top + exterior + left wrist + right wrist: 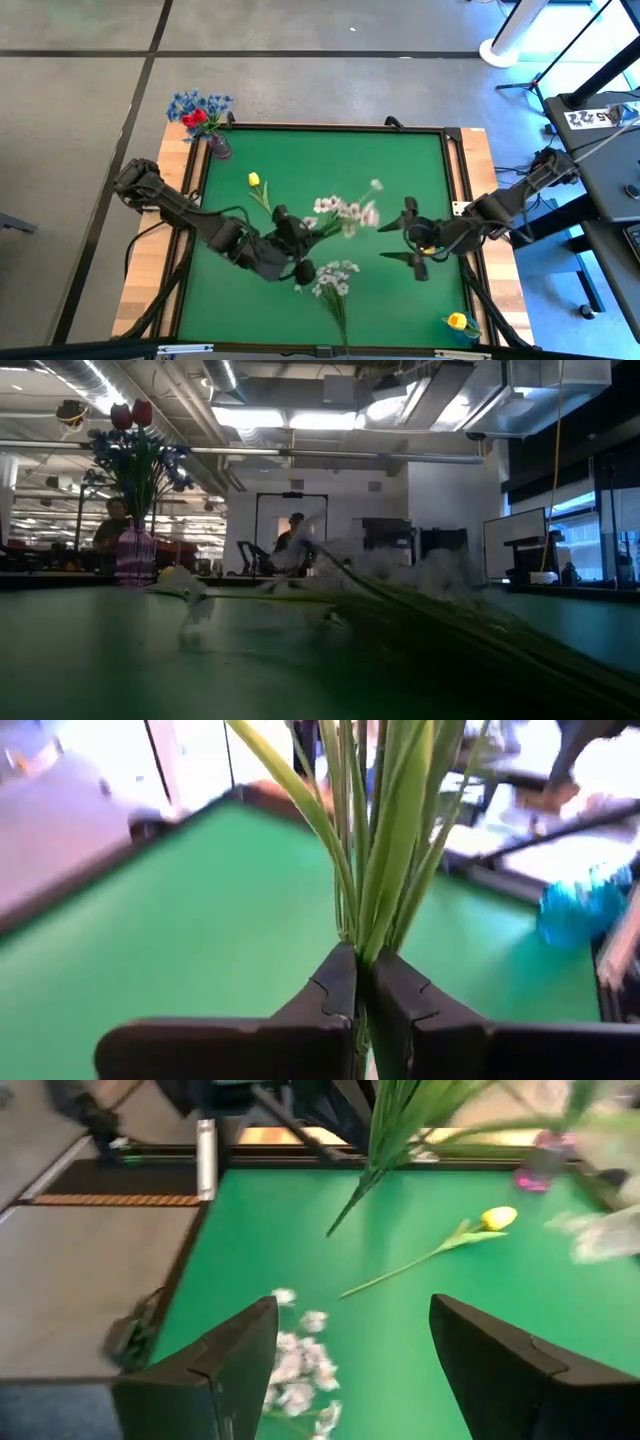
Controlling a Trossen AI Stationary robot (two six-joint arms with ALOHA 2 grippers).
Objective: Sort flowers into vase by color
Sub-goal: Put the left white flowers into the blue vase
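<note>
Left gripper [362, 982] clamped on white spray [350, 211] stalks, blossoms toward right arm. Right gripper [408, 233] wide, holding nothing, just beside them.

Operator, you have the vase [218, 147] at the table's [300, 150] far left corner with stems standing in it. One tulip [255, 182] lies near it toward the centre; another [457, 321] at the near right corner. A spray [335, 280] lies centre-near, between both arms.
</note>
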